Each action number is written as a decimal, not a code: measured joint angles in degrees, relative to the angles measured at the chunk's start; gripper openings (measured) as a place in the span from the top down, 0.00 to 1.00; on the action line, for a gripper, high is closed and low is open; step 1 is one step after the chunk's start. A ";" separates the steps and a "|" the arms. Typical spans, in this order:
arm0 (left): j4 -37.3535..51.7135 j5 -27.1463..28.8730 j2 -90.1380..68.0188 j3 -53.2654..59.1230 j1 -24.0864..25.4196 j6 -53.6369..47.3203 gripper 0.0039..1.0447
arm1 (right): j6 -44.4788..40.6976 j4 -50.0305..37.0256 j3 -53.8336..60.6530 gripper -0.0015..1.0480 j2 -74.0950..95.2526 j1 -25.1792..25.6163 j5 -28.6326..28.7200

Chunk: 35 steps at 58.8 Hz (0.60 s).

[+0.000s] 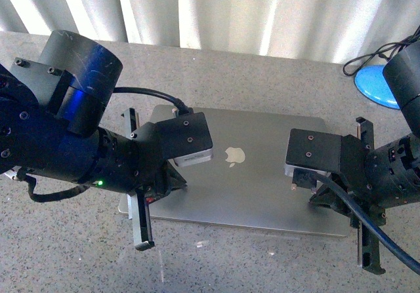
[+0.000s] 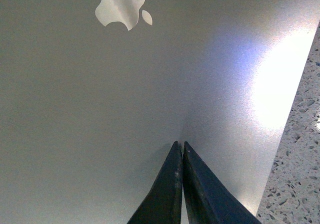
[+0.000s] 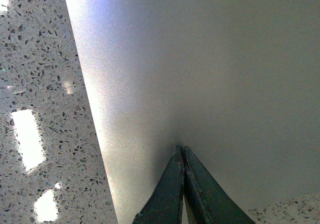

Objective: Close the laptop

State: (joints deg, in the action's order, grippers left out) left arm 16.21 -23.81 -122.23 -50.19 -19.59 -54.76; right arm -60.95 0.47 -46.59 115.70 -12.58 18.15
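While the laptop (image 1: 249, 195) lies shut and flat near the middle of a speckled stone table (image 1: 65, 260), its logo (image 1: 234, 155) facing up, two black robot arms bend over it from either side. At left, the left arm (image 1: 59, 136) reaches in over the left part of the lid, a green light (image 1: 100, 183) glowing on its forearm. Its wrist camera shows the left gripper (image 2: 179, 145) closed, both fingers pressed together into one point with the tips down at the bare metal of the lid. Whether they bear on it cannot be told. At right, the right arm (image 1: 394, 168) leans in over the lid's right part. The right gripper (image 3: 181, 148) is likewise closed on nothing, its tips meeting at the lid close to the laptop's edge. From the front, both grippers are visible beneath their wrist blocks, and the arms cover the laptop's near corners. Far right, a blue disc (image 1: 375, 86) with a black cable (image 1: 367, 60) sits near the curtain (image 1: 230, 11), partly cut off.
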 joint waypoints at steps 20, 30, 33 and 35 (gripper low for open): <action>0.68 -0.52 -0.66 -0.50 0.00 0.87 0.97 | 0.37 -0.55 0.00 0.99 0.55 0.22 0.44; 4.17 -1.66 -0.24 -0.13 0.48 4.57 0.97 | 1.70 -0.46 0.00 0.99 -0.37 0.22 0.44; 6.34 -1.66 0.28 0.22 0.83 6.78 0.97 | 2.60 -0.31 -0.09 0.99 -0.81 0.24 0.50; 9.07 -1.46 1.03 0.59 1.31 9.66 0.97 | 4.13 -0.35 -0.28 0.99 -1.64 0.42 0.57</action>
State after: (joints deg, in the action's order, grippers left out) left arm 25.28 -25.28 -121.21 -49.60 -18.28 -45.10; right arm -56.82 0.12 -46.87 114.06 -12.16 18.72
